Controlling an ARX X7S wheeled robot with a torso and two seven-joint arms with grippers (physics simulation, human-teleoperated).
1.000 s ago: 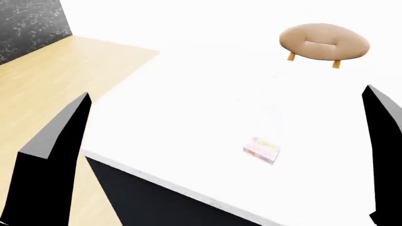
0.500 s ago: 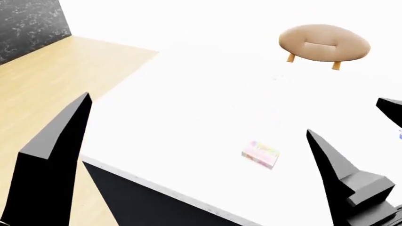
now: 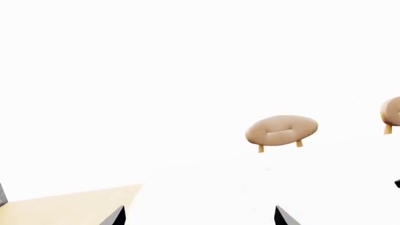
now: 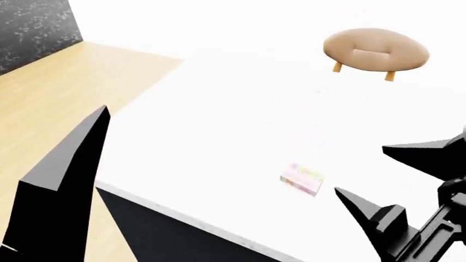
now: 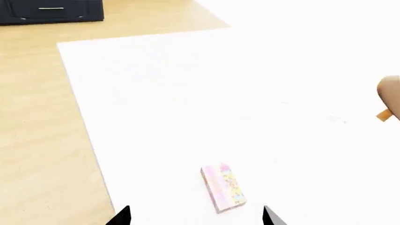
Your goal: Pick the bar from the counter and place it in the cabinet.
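Observation:
The bar (image 4: pixel 302 178) is a flat pink candy packet lying on the white counter (image 4: pixel 240 114), close to its near edge. My right gripper (image 4: pixel 362 169) hovers just right of the bar, open and holding nothing. The right wrist view shows the bar (image 5: pixel 223 186) just ahead of the open right gripper (image 5: pixel 195 216), slightly off to one side. My left gripper (image 3: pixel 198 218) is open and empty over the counter's left edge; one of its fingers (image 4: pixel 73 158) shows in the head view. A corner of the dark cabinet (image 5: pixel 50 11) appears far across the wood floor.
A tan round stool (image 4: pixel 376 49) stands beyond the counter's far side, and a second stool (image 3: pixel 392 115) shows in the left wrist view. Wood floor (image 4: pixel 65 93) lies left of the counter. A dark patterned wall (image 4: pixel 33 27) stands at the far left.
My right gripper has swung in from the right edge toward the bar and turned, so both fingers now show. The left finger has barely moved. The bar has not moved.

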